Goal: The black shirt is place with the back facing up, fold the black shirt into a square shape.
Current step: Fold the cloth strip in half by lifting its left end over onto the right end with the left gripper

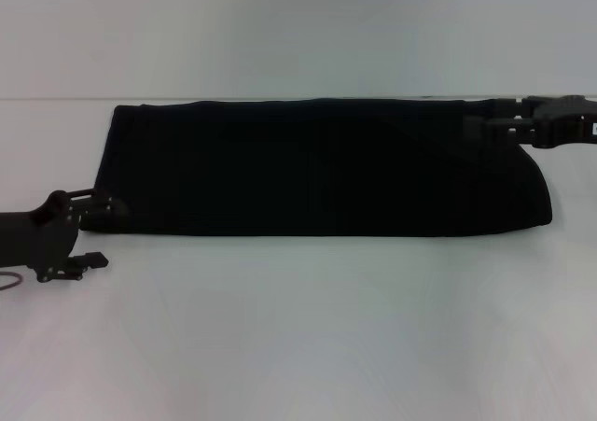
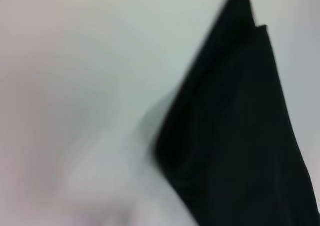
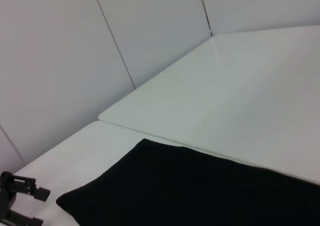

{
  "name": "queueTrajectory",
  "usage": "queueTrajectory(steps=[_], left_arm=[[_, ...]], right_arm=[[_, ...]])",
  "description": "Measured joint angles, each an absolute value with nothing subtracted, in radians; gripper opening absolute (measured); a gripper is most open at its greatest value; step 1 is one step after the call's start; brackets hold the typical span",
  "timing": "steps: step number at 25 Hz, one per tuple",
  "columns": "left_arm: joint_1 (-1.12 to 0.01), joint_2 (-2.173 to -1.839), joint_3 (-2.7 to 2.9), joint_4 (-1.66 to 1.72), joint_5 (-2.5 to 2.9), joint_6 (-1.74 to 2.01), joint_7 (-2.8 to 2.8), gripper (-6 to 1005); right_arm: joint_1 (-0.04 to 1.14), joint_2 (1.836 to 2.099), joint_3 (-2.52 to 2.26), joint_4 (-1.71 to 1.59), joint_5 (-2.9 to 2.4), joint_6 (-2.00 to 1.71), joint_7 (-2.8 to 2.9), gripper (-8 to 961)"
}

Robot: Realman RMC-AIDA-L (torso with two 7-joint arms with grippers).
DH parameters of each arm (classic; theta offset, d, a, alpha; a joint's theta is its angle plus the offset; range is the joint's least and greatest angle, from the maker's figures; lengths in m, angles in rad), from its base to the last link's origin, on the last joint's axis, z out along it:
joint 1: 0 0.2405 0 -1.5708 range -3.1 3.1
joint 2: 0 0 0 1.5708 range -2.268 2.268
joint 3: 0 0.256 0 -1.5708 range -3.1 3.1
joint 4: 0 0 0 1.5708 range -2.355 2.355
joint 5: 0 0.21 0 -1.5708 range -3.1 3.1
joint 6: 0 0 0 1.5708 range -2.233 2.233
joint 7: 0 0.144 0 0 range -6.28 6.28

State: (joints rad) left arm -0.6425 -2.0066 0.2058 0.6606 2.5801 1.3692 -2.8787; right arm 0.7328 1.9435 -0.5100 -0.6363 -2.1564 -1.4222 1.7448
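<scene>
Here the black shirt [image 1: 317, 167] lies flat on the white worktop [image 1: 298, 337] as a long folded band, running from 9 o'clock to 3 o'clock across the middle of the head view. Its far edge is straight, while its end toward 3 o'clock curves outward. No print shows on the upper face.

The left hand [image 1: 93, 234] sits at about 8 o'clock, just beside the shirt's near corner on that side; its two fingers stand spread, the upper one touching the cloth edge and the lower one resting apart on the bare worktop. The left wrist view shows a corner of the shirt [image 2: 240, 136] with layered folded edges.

The right hand [image 1: 485, 122] is at about 2 o'clock, over the shirt's far corner; whether it is pinching the cloth I cannot tell. The right wrist view shows the shirt [image 3: 200, 191] stretching away toward the left hand [image 3: 20, 201], with pale wall panels [image 3: 75, 60] behind the worktop.
</scene>
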Motion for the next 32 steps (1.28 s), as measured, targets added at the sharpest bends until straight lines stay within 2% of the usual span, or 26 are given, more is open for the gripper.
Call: queueTrajectory(steps=[12,32], left_arm=[[-0.664,-2.006,0.132,0.580,2.568,1.249,-2.889,853],[-0.666,-2.011,0.135,0.555,2.571,1.161,-2.883,847]], right_arm=[[0.758,1.953,-0.506,-0.637,-2.147,-1.414,1.746,915],[0.764,1.956,-0.502,-0.637,-2.145,-1.406,1.755,916]])
